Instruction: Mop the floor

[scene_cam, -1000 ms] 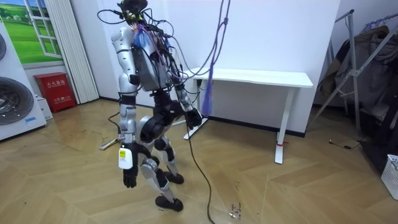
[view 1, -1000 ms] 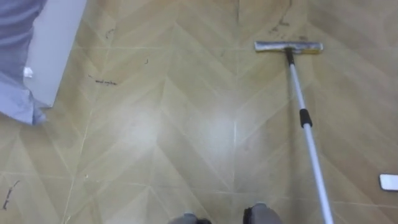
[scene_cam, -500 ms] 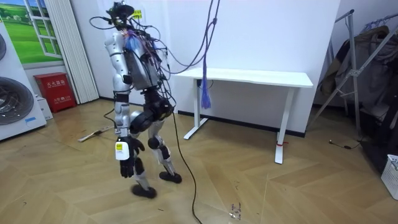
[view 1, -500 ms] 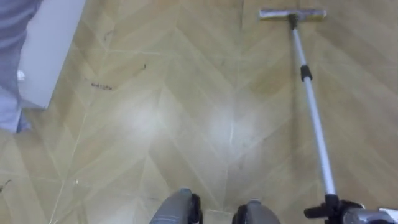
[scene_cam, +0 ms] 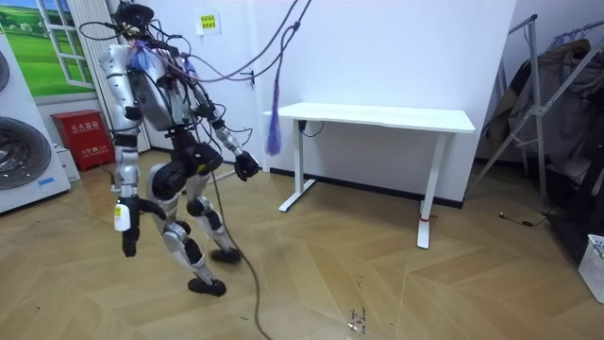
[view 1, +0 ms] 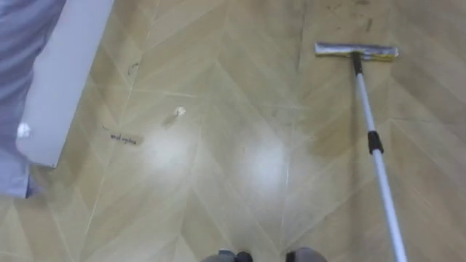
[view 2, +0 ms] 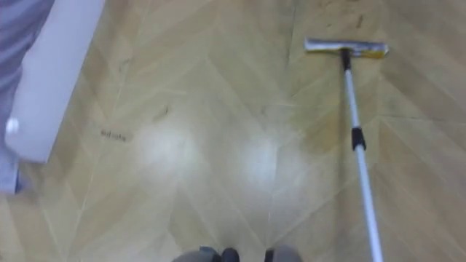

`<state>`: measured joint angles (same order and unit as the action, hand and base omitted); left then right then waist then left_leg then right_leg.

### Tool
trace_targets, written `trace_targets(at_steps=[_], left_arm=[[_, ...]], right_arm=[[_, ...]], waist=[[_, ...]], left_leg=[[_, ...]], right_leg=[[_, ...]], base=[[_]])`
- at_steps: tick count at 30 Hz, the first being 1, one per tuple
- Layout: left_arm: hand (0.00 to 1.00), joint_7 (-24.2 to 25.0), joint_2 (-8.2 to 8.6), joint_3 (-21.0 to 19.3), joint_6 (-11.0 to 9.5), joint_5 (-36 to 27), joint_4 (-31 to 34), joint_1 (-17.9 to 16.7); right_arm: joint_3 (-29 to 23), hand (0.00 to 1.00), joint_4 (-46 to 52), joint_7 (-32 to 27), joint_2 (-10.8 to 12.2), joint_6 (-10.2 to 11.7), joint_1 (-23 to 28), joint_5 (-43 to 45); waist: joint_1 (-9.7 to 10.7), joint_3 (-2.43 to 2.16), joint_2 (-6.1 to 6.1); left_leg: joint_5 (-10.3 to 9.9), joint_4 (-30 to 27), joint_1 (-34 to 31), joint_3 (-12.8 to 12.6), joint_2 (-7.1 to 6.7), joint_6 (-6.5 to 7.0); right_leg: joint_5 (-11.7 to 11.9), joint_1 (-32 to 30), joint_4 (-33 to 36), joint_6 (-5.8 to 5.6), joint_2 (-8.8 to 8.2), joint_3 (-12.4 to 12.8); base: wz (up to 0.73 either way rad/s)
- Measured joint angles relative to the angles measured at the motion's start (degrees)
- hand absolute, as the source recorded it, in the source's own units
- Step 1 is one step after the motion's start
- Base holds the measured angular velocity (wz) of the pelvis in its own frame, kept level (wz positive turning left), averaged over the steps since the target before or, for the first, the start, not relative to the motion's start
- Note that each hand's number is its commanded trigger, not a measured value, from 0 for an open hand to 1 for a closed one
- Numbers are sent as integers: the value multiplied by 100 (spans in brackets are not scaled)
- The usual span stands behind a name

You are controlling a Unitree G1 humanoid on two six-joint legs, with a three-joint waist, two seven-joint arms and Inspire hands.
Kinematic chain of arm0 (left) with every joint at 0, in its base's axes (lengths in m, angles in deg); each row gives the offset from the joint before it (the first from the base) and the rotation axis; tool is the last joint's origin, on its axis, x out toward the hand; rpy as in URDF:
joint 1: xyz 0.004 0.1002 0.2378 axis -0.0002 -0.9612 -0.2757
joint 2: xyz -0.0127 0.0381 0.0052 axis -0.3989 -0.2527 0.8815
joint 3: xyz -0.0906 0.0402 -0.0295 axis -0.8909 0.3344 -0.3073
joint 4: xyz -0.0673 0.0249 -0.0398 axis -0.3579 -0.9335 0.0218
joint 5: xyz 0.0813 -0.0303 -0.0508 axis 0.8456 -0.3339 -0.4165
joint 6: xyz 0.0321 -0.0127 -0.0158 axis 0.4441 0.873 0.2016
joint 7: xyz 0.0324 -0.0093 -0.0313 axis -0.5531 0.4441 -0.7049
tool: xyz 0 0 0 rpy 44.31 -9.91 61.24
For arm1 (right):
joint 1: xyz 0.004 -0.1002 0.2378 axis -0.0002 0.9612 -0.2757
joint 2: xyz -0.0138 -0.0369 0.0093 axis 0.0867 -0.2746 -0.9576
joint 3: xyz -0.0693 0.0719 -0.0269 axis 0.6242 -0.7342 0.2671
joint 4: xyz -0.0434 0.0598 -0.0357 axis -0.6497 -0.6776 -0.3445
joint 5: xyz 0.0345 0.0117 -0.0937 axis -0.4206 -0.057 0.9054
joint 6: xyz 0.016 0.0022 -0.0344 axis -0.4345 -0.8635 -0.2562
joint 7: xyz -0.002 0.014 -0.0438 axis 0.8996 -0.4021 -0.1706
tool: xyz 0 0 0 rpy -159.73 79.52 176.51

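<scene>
The mop [view 1: 375, 142] is held with its head on the wooden floor [view 1: 233, 109], ahead of the robot and to its right. Its flat head [view 1: 357, 51] is farthest forward, and the pole slants back out of the eye views' lower right edge. In the room view the right robot hand [scene_cam: 247, 167] reaches forward at hip height and holds the pole. The left robot hand [scene_cam: 127, 241] hangs beside the thigh, fingers loose.
</scene>
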<state>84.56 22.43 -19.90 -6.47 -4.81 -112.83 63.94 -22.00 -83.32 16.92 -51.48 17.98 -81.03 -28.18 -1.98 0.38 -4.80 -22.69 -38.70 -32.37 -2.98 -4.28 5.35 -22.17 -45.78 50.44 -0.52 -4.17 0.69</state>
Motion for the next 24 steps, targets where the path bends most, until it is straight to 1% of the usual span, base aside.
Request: trace_targets(at_steps=[1, 2, 3, 4, 5, 6, 7, 8, 9, 10, 11, 12, 13, 14, 15, 16, 17, 18, 19, 20, 21, 22, 23, 24], left_arm=[[0, -20, 11, -14, 43, -20, -4, -56], [0, -23, 18, -15, 46, -21, -1, -89], [0, -22, 30, -2, 61, -73, 4, -211], [0, -11, 30, -11, 127, -136, -2, -266], [0, -16, 26, -24, 160, -181, 2, -255], [0, -27, 14, -26, 168, -281, -2, -242], [0, -38, 13, -18, 166, -381, -5, -235], [0, -39, 17, -6, 160, -427, -3, -236], [0, -42, 12, -14, 150, -440, 12, -202], [0, -84, -12, -13, 149, -500, 79, -186], [0, -126, -19, -13, 149, -526, 127, -183], [0, -187, -29, -9, 135, -555, 164, -148], [0, -193, -49, 0, 110, -657, 162, -132], [0, -184, -54, -6, 90, -683, 161, -130], [0, -167, -67, -15, 62, -708, 142, -125], [0, -140, -77, -17, 14, -745, 124, -132], [0, -123, -86, -17, -8, -749, 125, -124], [0, -77, -87, -17, -21, -751, 129, -142], [0, 15, -79, -7, -19, -724, 133, -95], [0, 48, -78, -8, -17, -700, 133, -74], [0, 117, -84, -11, -20, -658, 133, -19], [0, 142, -94, -13, -27, -646, 125, 37], [0, 144, -94, -13, -29, -647, 125, 75], [0, 143, -95, -26, -46, -651, 128, 112]], right_arm=[[5, 100, 47, 7, 106, -66, 88, 25], [1, 100, 82, 12, 143, -120, 133, 44], [0, 100, 95, 17, 194, -228, 181, 98], [-17, 100, 124, 10, 208, -256, 155, 200], [-53, 100, 137, 5, 209, -273, 111, 264], [-55, 100, 116, -13, 186, -338, -60, 330], [-35, 100, 51, -23, 114, -378, -364, 436], [-19, 100, 16, -47, 68, -396, -550, 483], [18, 100, -17, -98, -21, -423, -960, 564], [31, 100, -1, -177, -87, -429, -1387, 644], [74, 100, 32, -205, -103, -427, -1574, 633], [147, 100, 144, -250, -101, -415, -1883, 584], [183, 100, 199, -246, -150, -364, -2145, 504], [180, 100, 212, -240, -177, -345, -2270, 460], [181, 100, 277, -223, -158, -266, -2453, 376], [180, 100, 330, -166, -149, -217, -2522, 258], [174, 100, 364, -121, -144, -215, -2530, 210], [99, 100, 410, -59, -153, -215, -2511, 76], [80, 100, 415, 12, -157, -215, -2482, -45], [77, 100, 416, 58, -157, -215, -2450, -95], [77, 100, 415, 151, -161, -210, -2342, -156], [80, 100, 415, 208, -170, -193, -2167, -213], [80, 100, 413, 218, -178, -181, -2063, -215], [80, 100, 363, 210, -189, -164, -1887, -208]], waist=[[33, -2, 8], [45, 4, -3], [48, -16, -1], [50, -42, -67], [49, -27, -75], [47, -16, -65], [13, 9, -21], [-7, 12, 5], [-16, 52, 72], [-74, 102, 150], [-133, 130, 186], [-278, 182, 268], [-336, 225, 349], [-371, 220, 342], [-510, 230, 400], [-590, 198, 447], [-597, 183, 471], [-600, 157, 501], [-619, 154, 504], [-619, 154, 503], [-619, 151, 499], [-605, 149, 495], [-603, 146, 486], [-599, 130, 438]], left_leg=[[-114, 60, 229, -23, 69, -88], [-192, 51, 351, -7, 102, -135], [-386, -22, 540, 36, 213, -268], [-502, -297, 619, 28, 310, -388], [-497, -569, 574, 26, 366, -401], [-386, -1231, 386, 39, 469, -553], [-155, -1903, 200, 43, 529, -584], [-61, -2150, 102, 42, 553, -601], [-50, -2393, -149, 30, 553, -605], [-60, -2398, -492, -4, 555, -608], [-60, -2309, -665, -8, 549, -610], [-50, -1920, -929, 2, 526, -612], [26, -1295, -1133, 4, 442, -653], [152, -952, -1215, 1, 435, -649], [639, -589, -1320, 1, 358, -518], [950, -399, -1330, 27, 307, -398], [1013, -387, -1306, 30, 269, -337], [1044, -459, -1248, -49, 255, -174], [911, -553, -1220, -118, 237, -72], [834, -589, -1192, -163, 239, -32], [671, -686, -1134, -216, 217, 23], [527, -739, -1038, -232, 149, 76], [452, -742, -978, -251, 129, 109], [337, -737, -837, -262, 94, 147]], right_leg=[[319, 29, -721, 29, 0, 8], [568, 73, -864, 36, -1, -55], [682, 265, -855, 100, 15, -206], [643, 415, -745, 195, 68, -353], [561, 460, -647, 277, 77, -419], [387, 532, -427, 421, 126, -464], [190, 592, -195, 461, 165, -445], [106, 610, -110, 494, 182, -429], [-55, 620, 46, 534, 188, -402], [-171, 632, 134, 575, 200, -393], [-199, 658, 148, 576, 221, -389], [-248, 760, 126, 593, 246, -381], [-318, 879, 82, 580, 255, -381], [-355, 939, 53, 568, 260, -402], [-438, 1090, -10, 530, 266, -367], [-543, 1246, -81, 465, 258, -361], [-610, 1303, -83, 415, 231, -366], [-718, 1382, -79, 320, 183, -400], [-747, 1446, -54, 288, 123, -391], [-746, 1472, -23, 286, 101, -405], [-709, 1490, 160, 215, 43, -404], [-634, 1491, 396, 79, -13, -402], [-563, 1481, 539, -11, -24, -398], [-363, 1473, 747, -76, -37, -349]], base=[[-23], [-21], [-15], [-11], [0], [-4], [-9], [-11], [-8], [-6], [-11], [-6], [0], [0], [5], [10], [36], [37], [32], [14], [11], [12], [10], [5]])
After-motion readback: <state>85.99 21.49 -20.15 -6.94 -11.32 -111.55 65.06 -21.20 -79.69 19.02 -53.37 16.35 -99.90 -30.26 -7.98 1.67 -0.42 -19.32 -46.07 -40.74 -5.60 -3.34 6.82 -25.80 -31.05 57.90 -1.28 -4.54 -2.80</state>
